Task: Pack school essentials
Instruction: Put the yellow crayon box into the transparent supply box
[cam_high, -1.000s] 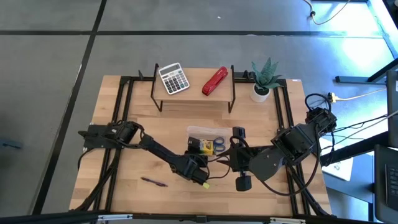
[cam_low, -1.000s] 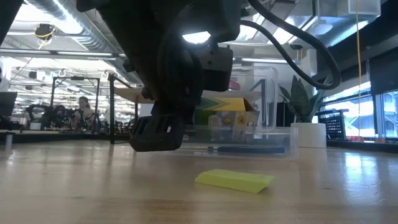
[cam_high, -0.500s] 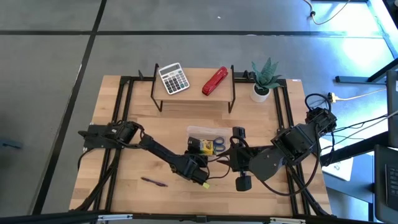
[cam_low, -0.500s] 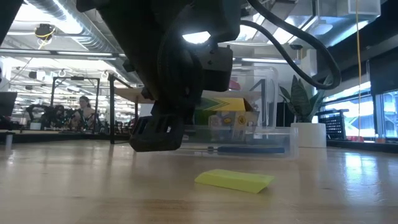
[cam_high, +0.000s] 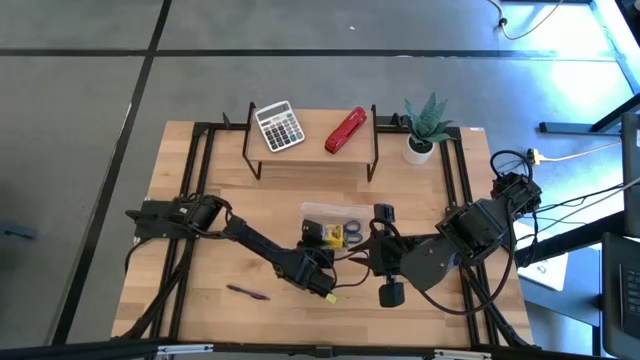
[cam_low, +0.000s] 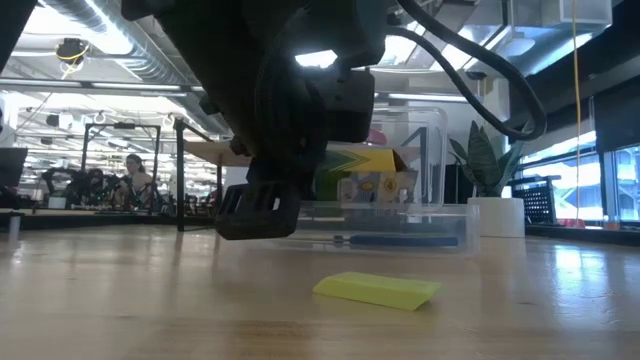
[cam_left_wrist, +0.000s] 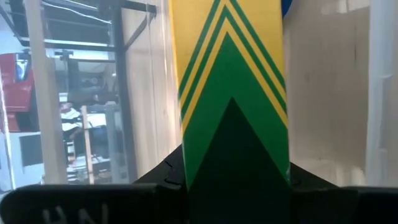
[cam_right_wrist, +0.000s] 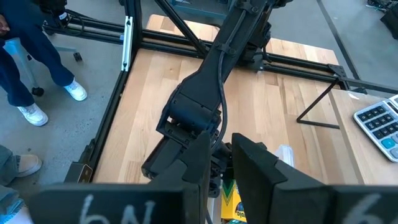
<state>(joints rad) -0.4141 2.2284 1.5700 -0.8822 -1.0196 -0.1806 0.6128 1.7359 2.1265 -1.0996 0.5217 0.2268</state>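
My left gripper (cam_high: 320, 252) reaches in from the table's left and is shut on the yellow-green printed box (cam_left_wrist: 231, 93), which sits at the clear plastic case (cam_high: 322, 212) in mid-table. The box (cam_low: 368, 178) shows tilted behind the case's clear wall. Blue-handled scissors (cam_high: 351, 235) lie in the case. My right gripper (cam_right_wrist: 222, 163) stands high above the case's right side, its fingers nearly together. The tiny yellow block (cam_low: 378, 289) lies flat on the table in front of the case. The purple pen (cam_high: 247, 292) lies flat near the table's near edge. My left gripper pinches the printed box by one end (cam_left_wrist: 233, 177) between its two fingers, lying along its length. The rest of the box sticks out past the fingertips into the case. My right gripper hovers slightly open, well above the clear case's right side (cam_right_wrist: 283, 152).
A black wire rack at the far side carries the grey calculator (cam_high: 279, 126) and red stapler (cam_high: 346, 130). A potted plant (cam_high: 425, 128) stands at the far right. Black frame rails run along both table sides. Bare wood lies left of the pen.
My left gripper has edged a little upward, still holding the box. The yellow block, the pen and my right arm have stayed where they were.
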